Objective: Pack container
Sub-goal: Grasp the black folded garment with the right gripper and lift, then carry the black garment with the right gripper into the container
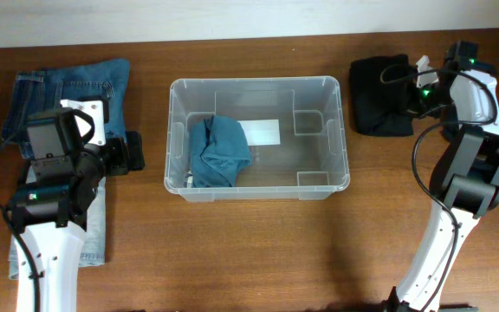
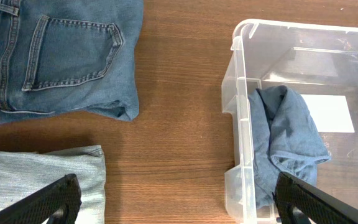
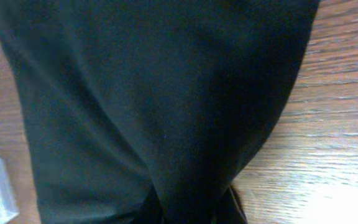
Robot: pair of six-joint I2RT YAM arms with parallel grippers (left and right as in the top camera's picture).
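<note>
pinching the black cloth (image 1: 378,87), the right gripper (image 3: 194,208) is closed on what looks a thin fold — it may slip before reaching the container (image 1: 343,139) mid-table; left gripper (image 2: 179,202) gapes wide, empty.

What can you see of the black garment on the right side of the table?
The black garment is a soft, matte, dark cloth, neatly folded into a flat rectangle. It lies on the wooden table, right of the clear container and apart from it. The right hand is shut on a bunched fold at its right edge. No seams or labels show.
</note>
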